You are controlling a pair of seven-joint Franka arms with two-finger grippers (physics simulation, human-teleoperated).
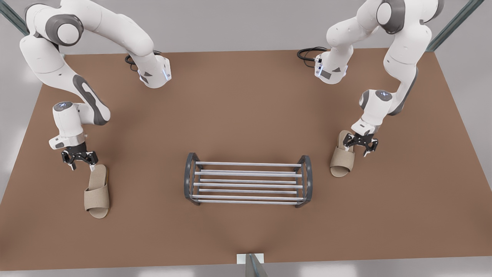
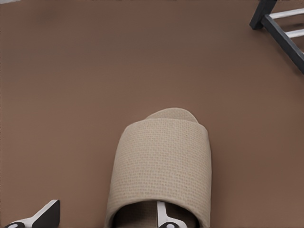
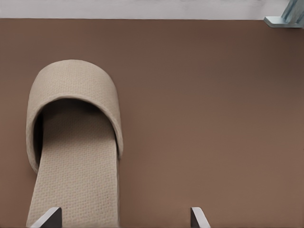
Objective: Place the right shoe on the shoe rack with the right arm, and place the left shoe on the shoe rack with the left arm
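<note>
**Shoe rack mid-table, claws spread at both slippers**

Shoe rack (image 1: 246,174) stands at the middle of the brown table (image 1: 246,107), both slippers well apart from it. At the front view's right the left shoe (image 1: 340,159) lies flat. The left claw (image 1: 360,145) is above its heel end with fingers apart (one sits at the band's opening, the other beside the sole). At the front view's left the right claw (image 1: 80,158), also spread, is at the heel end of the right shoe (image 1: 97,192).
</note>
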